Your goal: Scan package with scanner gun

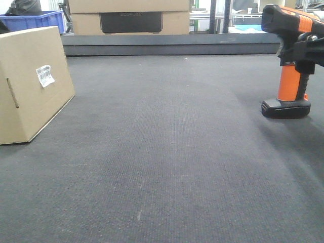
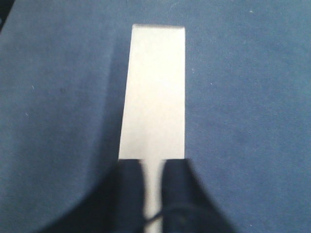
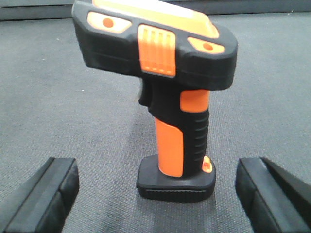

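Plain tan is being shown by the package [image 1: 30, 86], its white label [image 1: 45, 75] striped with black bars. Orange and black are being displayed on the scanner gun [image 3: 167, 97]. The counter [image 1: 167, 152] is being seen as dark grey.

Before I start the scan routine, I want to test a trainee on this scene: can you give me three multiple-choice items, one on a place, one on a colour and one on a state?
1. In the front view, where does the scanner gun stand relative to the package?
A. To its right
B. On top of it
C. Behind it

2. What colour is the scanner's handle?
A. Blue
B. Orange
C. White

3. How is the right tool set?
A. Shut on the handle
B. Open, a finger on each side of the scanner
C. Lifting the scanner off the mat

Answers:
1. A: the scanner gun stands at the right edge and the package at the left.
2. B: the handle is orange with a black grip.
3. B: the right tool has its fingers apart, clear of the scanner, which stands on its base.
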Controlling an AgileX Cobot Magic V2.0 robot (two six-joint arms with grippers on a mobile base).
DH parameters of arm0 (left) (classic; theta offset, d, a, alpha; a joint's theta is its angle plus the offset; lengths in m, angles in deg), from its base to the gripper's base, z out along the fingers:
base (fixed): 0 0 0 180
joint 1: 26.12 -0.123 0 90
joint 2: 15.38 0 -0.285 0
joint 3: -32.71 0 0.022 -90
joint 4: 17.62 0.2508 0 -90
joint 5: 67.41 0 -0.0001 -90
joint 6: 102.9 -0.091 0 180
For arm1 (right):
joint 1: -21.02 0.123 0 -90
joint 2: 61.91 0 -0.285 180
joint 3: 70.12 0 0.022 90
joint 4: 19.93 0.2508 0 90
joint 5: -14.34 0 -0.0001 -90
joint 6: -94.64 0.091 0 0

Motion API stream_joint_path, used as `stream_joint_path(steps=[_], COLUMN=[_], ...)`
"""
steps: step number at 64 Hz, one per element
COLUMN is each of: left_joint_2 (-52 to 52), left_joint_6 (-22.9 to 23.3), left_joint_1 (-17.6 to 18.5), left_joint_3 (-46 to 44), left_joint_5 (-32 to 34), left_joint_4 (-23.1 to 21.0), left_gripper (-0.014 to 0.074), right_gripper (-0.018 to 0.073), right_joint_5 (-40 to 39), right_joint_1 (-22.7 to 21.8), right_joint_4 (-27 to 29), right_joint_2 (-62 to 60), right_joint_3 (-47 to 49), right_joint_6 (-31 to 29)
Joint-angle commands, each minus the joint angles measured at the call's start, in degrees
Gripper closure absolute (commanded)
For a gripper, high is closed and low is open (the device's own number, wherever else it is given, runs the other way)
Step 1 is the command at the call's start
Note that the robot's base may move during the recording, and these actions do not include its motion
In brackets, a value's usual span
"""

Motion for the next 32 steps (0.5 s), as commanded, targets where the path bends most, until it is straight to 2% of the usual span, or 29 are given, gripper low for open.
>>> stream_joint_path(steps=[1, 10, 18, 24, 32], left_joint_2=[-2.3, -7.5, -12.8, -16.7, -21.7], left_joint_6=[1.3, 1.5, 1.5, 1.5, 1.5], left_joint_1=[-0.1, -0.1, -0.1, -0.2, -1.8], left_joint_3=[2.9, 10.1, 17.2, 22.2, 29.0], left_joint_5=[4.5, 13.0, 20.8, 25.0, 30.9], left_joint_4=[-0.5, -0.5, -0.2, 1.4, 2.6], left_gripper=[0.0708, 0.0708, 0.0708, 0.0708, 0.0708], right_gripper=[-0.0003, -0.0003, -0.0003, 0.0004, 0.0085], right_joint_5=[0.0, 5.7, 12.7, 13.5, 14.2], right_joint_1=[-0.2, -0.2, -0.2, -0.2, -1.4], right_joint_4=[0.0, 0.0, 0.0, 0.0, 3.0], right_joint_2=[-1.9, -6.9, -12.0, -15.4, -19.9], right_joint_3=[-0.4, -0.4, -0.3, -0.3, -0.3], right_joint_6=[0.0, -0.5, -5.9, -7.8, -7.8])
